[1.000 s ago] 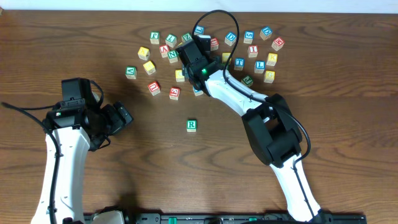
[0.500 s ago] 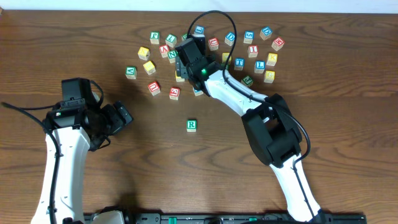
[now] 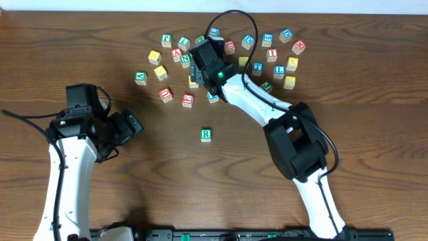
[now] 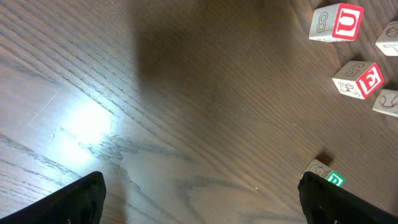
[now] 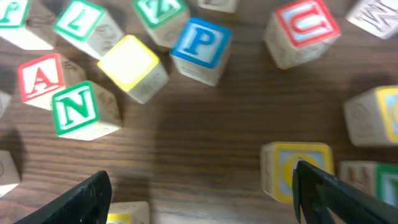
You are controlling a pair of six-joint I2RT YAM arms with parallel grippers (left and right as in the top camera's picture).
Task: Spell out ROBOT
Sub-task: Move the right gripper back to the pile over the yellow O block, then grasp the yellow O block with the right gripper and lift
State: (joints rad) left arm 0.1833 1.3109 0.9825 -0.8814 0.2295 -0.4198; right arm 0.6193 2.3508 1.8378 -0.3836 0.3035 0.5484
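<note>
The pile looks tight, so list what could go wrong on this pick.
The right gripper hangs open over crowded blocks: a finger could land on the yellow-edged block or shove the N block aside. The yellow-edged block's letter is unclear, so the pick may be wrong.

Overhead cam sat fixed above the bench (image 3: 80, 40), facing down at a slant, far enough back to take in the whole work area.

Left wrist cam looked down and fwd at the wood from close range. The left jaws showed as dark tips at the bottom corners, spread wide. Shared w/ overhead: green R block (image 4: 328, 177) at the lower right edge, plus red U block (image 4: 339, 22) and red E block (image 4: 360, 81) at upper right.

Right wrist cam hung very near, approx. straight down, pic slightly blurred, with the right jaws likewise at the bottom corners. Shared w/ overhead: red A block (image 5: 42, 78) and green N block (image 5: 78, 109).
</note>
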